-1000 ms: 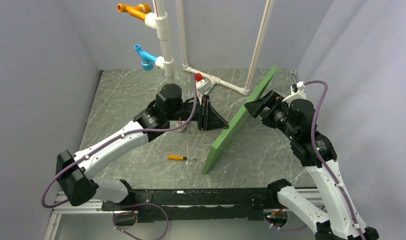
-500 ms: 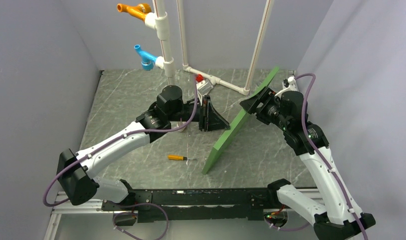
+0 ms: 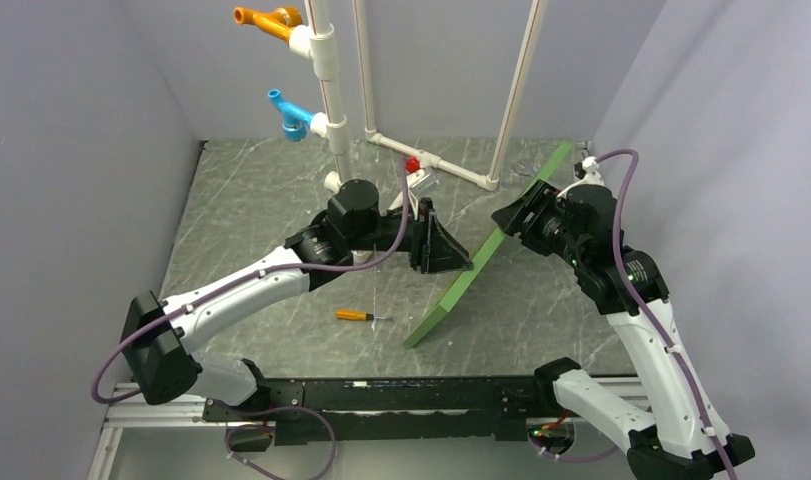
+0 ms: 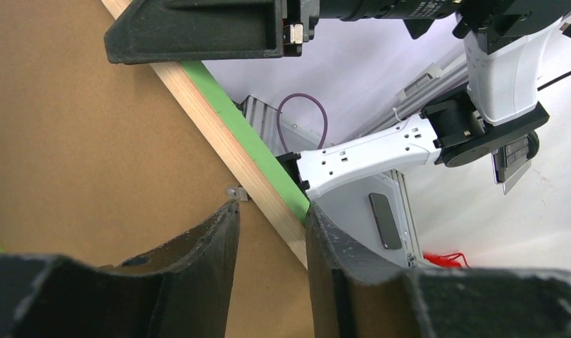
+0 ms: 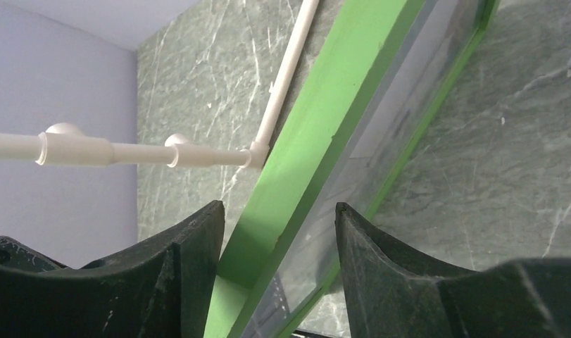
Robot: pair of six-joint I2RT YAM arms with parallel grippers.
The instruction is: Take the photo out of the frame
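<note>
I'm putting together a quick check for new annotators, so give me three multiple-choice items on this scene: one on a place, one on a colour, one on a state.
1. Where is the screwdriver?
A. In the left gripper
B. On the table, left of the near corner of the frame
C. Hung on the pipe stand

2. What colour are the frame's rails?
A. Green
B. Red
C. Yellow

3. How does the frame sit?
A. Flat on the table
B. Hanging clear of the table
C. On its lower edge, leaning

Answers:
1 B: the top view shows it lying on the marbled surface beside the frame's corner.
2 A: the rails are bright green in the top and right wrist views.
3 C: its near corner meets the table while the rest rises at a slant.
</note>
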